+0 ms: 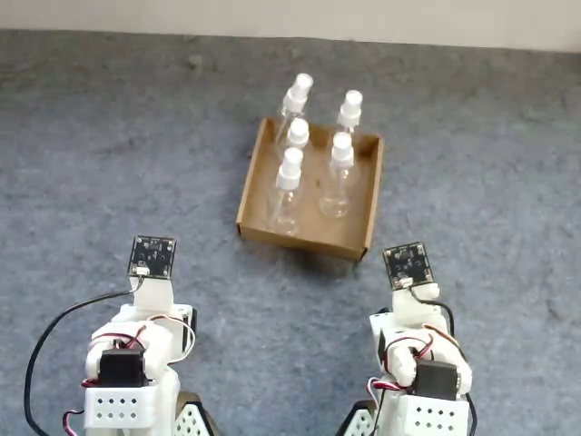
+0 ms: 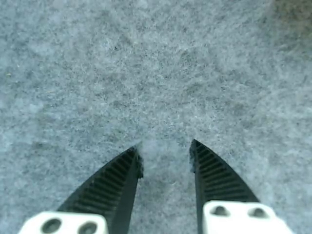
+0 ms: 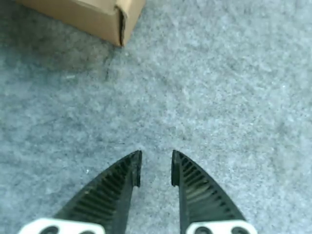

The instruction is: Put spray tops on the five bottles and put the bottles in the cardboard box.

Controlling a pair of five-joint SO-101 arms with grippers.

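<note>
High view shows one cardboard box (image 1: 304, 243) just above the frame's centre, with all five bottles (image 1: 289, 186) standing upright inside it. Each wears a white spray top (image 1: 341, 148), five tops in all, so the task looks finished. That would explain why the two arms sit folded at the lower edge: the left gripper (image 2: 165, 146) and right gripper (image 3: 156, 157) hang over the grey felt (image 1: 109, 136), fingers parted and holding nothing.
</note>
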